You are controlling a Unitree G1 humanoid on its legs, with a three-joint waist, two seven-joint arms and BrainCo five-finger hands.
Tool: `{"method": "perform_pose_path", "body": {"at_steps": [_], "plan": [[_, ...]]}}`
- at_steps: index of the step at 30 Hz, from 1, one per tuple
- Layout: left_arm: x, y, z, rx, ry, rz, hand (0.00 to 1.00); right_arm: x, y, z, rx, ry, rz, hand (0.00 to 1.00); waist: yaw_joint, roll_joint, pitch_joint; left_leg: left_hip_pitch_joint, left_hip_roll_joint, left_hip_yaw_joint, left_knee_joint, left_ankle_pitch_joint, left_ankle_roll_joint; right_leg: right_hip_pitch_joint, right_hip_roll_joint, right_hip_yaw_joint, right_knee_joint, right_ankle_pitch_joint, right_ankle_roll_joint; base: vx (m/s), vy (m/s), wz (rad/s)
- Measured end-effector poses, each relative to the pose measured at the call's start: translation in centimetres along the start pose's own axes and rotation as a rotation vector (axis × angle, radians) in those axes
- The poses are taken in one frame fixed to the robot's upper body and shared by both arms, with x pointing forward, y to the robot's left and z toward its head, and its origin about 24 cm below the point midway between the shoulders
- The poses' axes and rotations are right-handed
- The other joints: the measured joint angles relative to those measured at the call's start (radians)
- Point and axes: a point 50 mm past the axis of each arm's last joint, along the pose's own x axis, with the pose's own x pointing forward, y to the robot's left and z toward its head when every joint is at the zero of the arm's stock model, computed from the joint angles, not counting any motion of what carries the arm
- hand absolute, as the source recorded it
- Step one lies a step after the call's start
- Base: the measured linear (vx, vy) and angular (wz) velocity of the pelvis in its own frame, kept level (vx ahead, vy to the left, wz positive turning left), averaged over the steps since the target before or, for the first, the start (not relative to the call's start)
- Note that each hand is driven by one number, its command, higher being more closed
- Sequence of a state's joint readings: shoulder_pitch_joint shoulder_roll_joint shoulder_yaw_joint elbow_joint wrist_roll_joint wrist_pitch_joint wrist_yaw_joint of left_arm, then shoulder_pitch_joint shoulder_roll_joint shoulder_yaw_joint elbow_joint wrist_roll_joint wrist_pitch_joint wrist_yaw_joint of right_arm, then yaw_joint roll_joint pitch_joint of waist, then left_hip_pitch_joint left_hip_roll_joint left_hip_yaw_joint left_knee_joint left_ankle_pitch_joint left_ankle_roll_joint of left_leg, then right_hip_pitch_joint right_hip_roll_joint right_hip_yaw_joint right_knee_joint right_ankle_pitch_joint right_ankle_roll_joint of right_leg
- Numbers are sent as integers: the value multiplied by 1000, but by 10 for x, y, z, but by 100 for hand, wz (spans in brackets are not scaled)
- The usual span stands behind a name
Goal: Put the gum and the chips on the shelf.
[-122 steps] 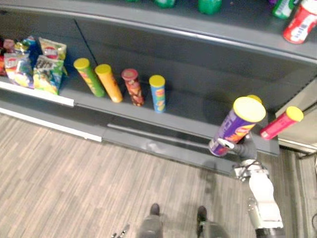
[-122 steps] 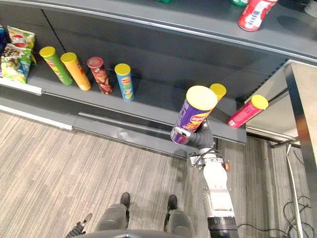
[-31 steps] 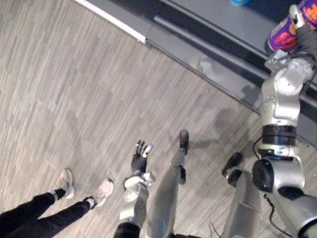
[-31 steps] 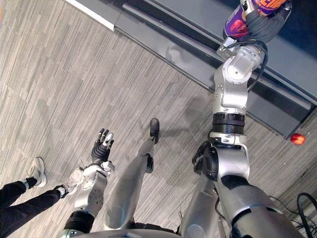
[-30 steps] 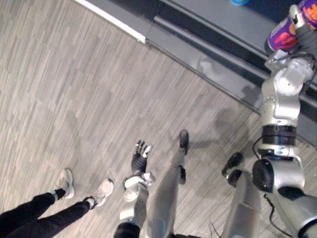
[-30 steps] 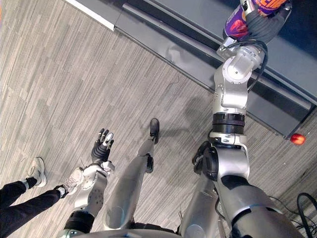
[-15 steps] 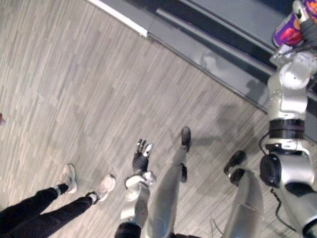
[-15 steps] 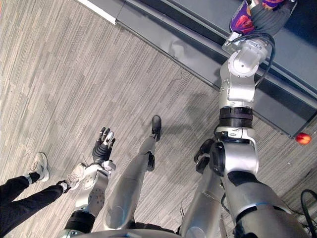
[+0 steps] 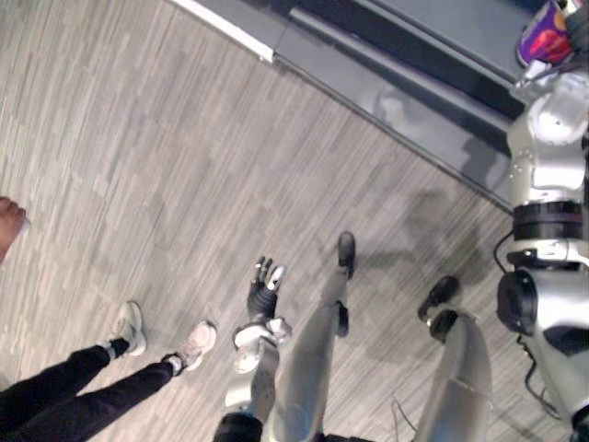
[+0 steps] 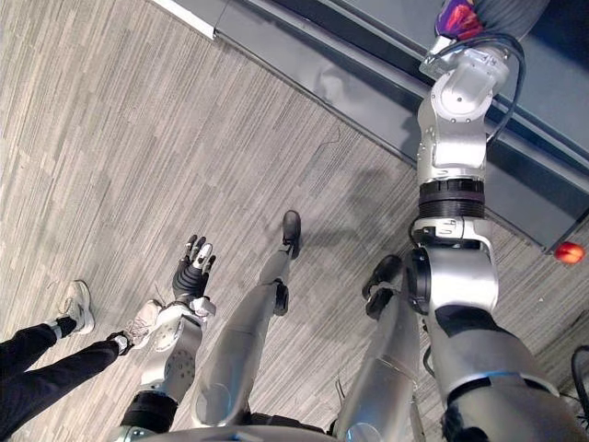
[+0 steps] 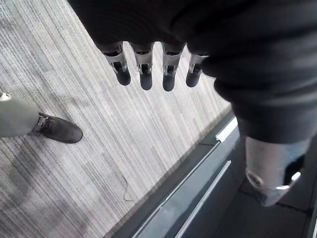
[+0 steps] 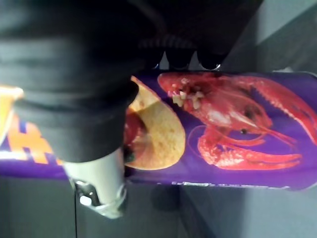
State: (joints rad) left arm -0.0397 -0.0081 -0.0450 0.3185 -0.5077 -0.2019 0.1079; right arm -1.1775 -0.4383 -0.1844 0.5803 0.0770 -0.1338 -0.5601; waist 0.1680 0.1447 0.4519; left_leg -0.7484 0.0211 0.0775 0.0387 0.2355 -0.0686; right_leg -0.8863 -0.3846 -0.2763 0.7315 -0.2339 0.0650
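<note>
Head view: left hand (image 9: 265,284) hangs over the floor (image 9: 138,138), fingers straight and apart, a person's shoes (image 9: 127,328) beside it. Right wrist view adds the grip: right hand (image 12: 79,89) clamped round the purple chips can (image 12: 223,134) at the shelf (image 12: 282,213), unchanged from before.

Cut-off, unreadable orange lettering on the purple chips can (image 12: 223,129)

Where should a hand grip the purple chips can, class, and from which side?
Grip the purple chips can round its side wall, coming from the side, not the ends: the long round tube lets fingers and thumb curl on opposite sides, as the right hand does.
</note>
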Motion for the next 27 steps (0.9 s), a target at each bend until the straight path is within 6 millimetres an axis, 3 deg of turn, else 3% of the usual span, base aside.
{"method": "perform_pose_path", "body": {"at_steps": [1, 2, 10, 20, 27], "plan": [[0, 0, 0, 0, -2, -2, 0, 1, 0, -1, -5, -2, 1, 100, 0, 0, 0, 0, -1, 0, -1, 1, 1, -2, -1, 1, 2, -1, -2, 0, 0, 0], [0, 0, 1, 0, -3, -4, 0, 1, -1, -2, -19, -2, 8, 0, 0, 0, 0, 0, -1, 0, -1, 1, 1, -2, -1, 1, 3, -2, -2, 0, 0, 0], [-1, -3, 2, -1, -10, -18, 0, -2, 0, -19, -85, 55, 46, 0, -1, 0, 0, -11, 3, 20, -1, 7, 1, -23, -1, 11, 4, -4, -4, -8, -8, -2], [-1, -8, 3, -1, -16, -39, 0, -3, 0, -20, -81, 61, 48, 0, -2, 0, 0, -10, 11, 22, 5, 8, 1, -19, 8, 12, 1, -4, -4, -7, -10, -1], [-2, -9, 0, 4, -2, -46, 0, -24, -7, -53, -149, 143, 80, 0, -2, -3, -1, 40, 44, 32, 20, 1, -7, 44, 47, 11, -32, 0, -4, -17, -59, -12]]}}
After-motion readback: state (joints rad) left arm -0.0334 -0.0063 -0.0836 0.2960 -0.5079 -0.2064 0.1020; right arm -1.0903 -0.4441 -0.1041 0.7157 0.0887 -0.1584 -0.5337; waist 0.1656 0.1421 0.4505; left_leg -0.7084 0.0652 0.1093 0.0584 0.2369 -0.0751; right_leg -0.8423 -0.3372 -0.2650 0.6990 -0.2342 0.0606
